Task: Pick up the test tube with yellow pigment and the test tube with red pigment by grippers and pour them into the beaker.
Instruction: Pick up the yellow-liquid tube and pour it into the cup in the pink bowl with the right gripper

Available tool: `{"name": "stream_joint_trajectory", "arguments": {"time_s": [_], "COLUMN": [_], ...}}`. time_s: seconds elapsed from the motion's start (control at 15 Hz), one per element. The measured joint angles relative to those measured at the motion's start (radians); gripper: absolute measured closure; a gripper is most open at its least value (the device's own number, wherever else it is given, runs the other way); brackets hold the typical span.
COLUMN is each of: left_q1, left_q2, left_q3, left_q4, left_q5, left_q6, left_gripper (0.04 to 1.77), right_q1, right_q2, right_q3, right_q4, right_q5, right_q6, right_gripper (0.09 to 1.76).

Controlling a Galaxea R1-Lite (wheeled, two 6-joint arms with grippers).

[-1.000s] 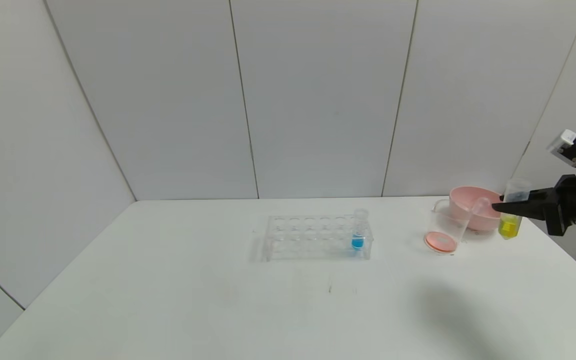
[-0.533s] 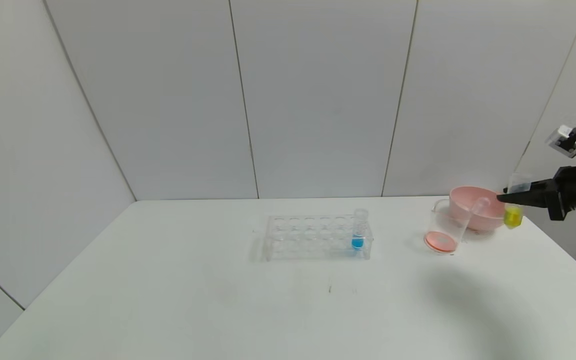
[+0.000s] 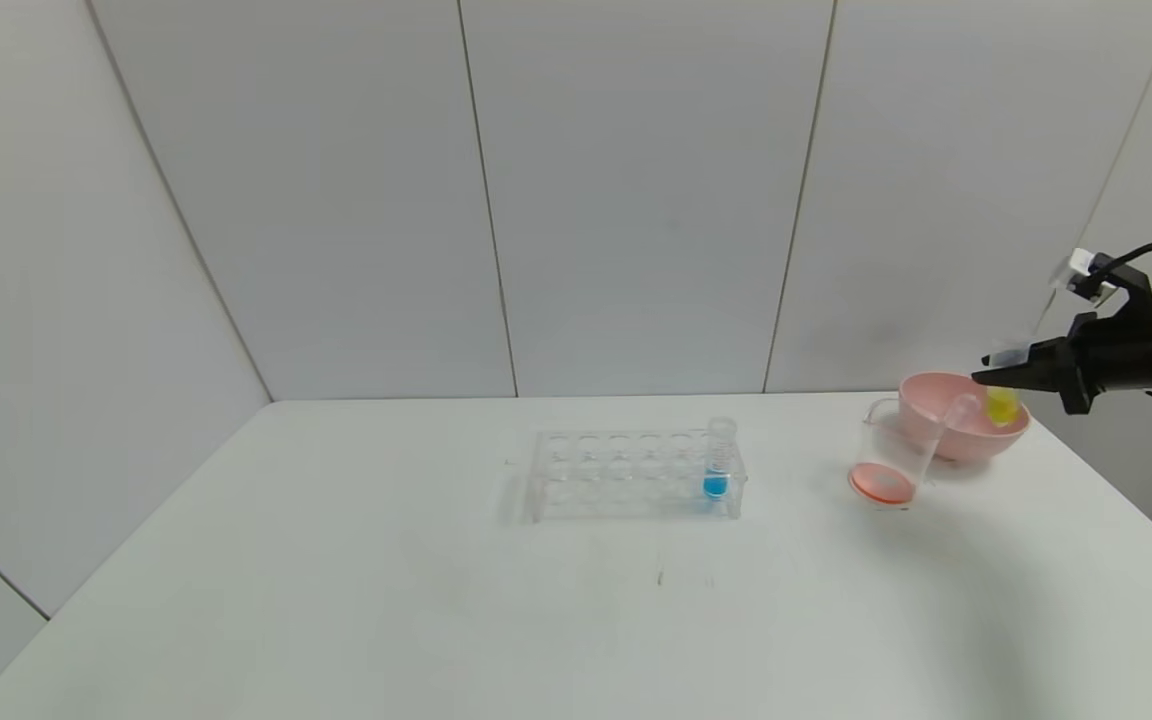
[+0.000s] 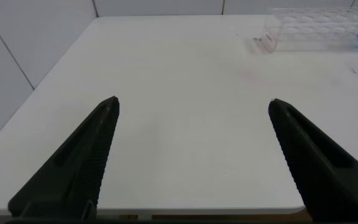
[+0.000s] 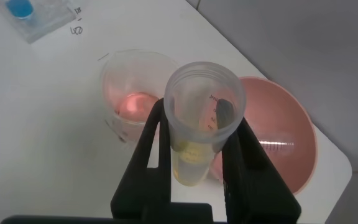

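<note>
R gripper (image 3: 998,377) clamped on test tube w/ yellow pigment (image 3: 1002,403), upright above pink bowl (image 3: 956,437) nr far right corner of surface (image 3: 436,600) | beaker (image 3: 891,455) just beside bowl, red liquid inside | L gripper (image 4: 191,130) wide open, holds nothing, nr left edge

Clear tube rack (image 3: 633,475) mid-table holding one blue-liquid tube (image 3: 718,460) in its right end, pink bowl (image 3: 961,432) at the far right of the white table (image 3: 336,600), grey panelled wall (image 3: 636,200) behind.
</note>
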Motion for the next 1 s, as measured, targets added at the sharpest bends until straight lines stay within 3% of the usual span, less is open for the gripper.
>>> {"name": "stream_joint_trajectory", "arguments": {"time_s": [0.13, 0.4, 0.53, 1.0], "left_q1": [0.000, 0.000, 0.000, 0.000], "left_q2": [0.000, 0.000, 0.000, 0.000], "left_q3": [0.000, 0.000, 0.000, 0.000], "left_q4": [0.000, 0.000, 0.000, 0.000], "left_q5": [0.000, 0.000, 0.000, 0.000], "left_q6": [0.000, 0.000, 0.000, 0.000], "left_gripper": [0.09, 0.09, 0.09, 0.09], "right_q1": [0.008, 0.023, 0.025, 0.033], "right_q2": [0.044, 0.094, 0.107, 0.119], "right_q3": [-0.066, -0.232, -0.259, -0.267], "right_q4": [0.032, 0.242, 0.265, 0.268], "right_q5": [-0.002, -0.012, -0.049, -0.053], "right_q6": [-0.018, -0.143, -0.228, -0.239], "right_gripper": [1.32, 1.32, 1.32, 1.32]}}
